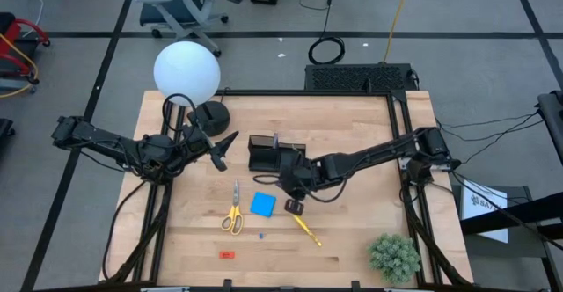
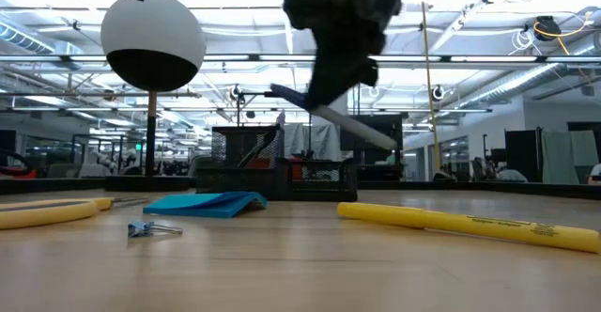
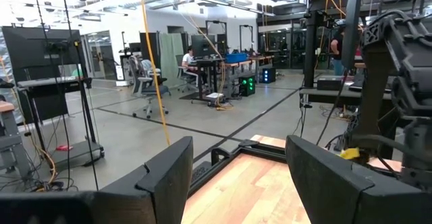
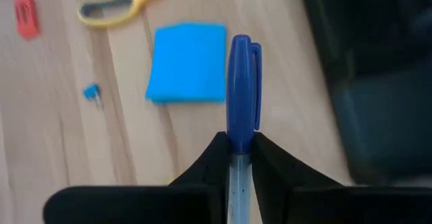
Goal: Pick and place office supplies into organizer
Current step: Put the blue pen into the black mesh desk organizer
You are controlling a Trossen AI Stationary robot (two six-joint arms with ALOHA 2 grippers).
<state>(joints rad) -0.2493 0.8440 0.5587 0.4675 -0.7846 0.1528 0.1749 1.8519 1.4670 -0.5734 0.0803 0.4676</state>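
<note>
My right gripper [image 4: 240, 150] is shut on a pen with a blue cap [image 4: 241, 82], raised over the table between the blue square pad [image 1: 263, 204] and the black organizer [image 1: 264, 152]. The pad also shows in the right wrist view [image 4: 187, 62]. The yellow-handled scissors [image 1: 233, 209], a yellow pen [image 1: 305, 229], a small blue clip [image 1: 261, 236] and a red piece [image 1: 227, 254] lie flat on the wood. My left gripper [image 3: 236, 177] is open and empty, raised at the table's left, near the lamp base. My right gripper pinches the pen between its two fingers on the pale barrel just behind the blue cap [image 4: 239, 158]. The pen lies across the fingers, and its cap end sticks out to one side. In the low view the pen [image 2: 338, 117] hangs tilted, clear of the table.
A lamp with a white ball [image 1: 186, 72] and a black round base [image 1: 211, 114] stands at the far left, beside the organizer. A green plant ball [image 1: 393, 257] sits at the near right. Bare wood lies near the table's front edge and at the far right.
</note>
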